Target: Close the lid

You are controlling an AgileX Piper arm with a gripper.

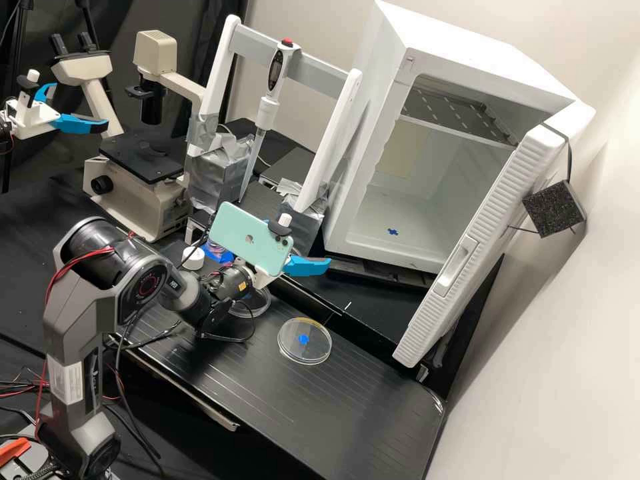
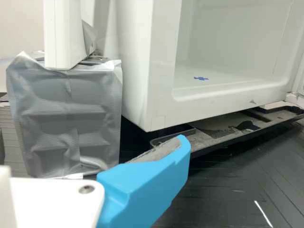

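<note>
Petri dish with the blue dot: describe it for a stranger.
Find the white cabinet, door open. On the black bench before it lies a clear petri dish, blue dot inside. Unlike the dish partly behind the arm, it lies unobstructed.

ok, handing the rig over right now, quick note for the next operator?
Gripper: open, nothing held, near the lower front corner of the white cabinet.
Job's things: taking "lid" as the cabinet door, it stands wide open.
Nearby: clear round dish with a blue mark, on the black bench.
Done: no closing yet.
Left: swing the door shut, clear of the dish.
</note>
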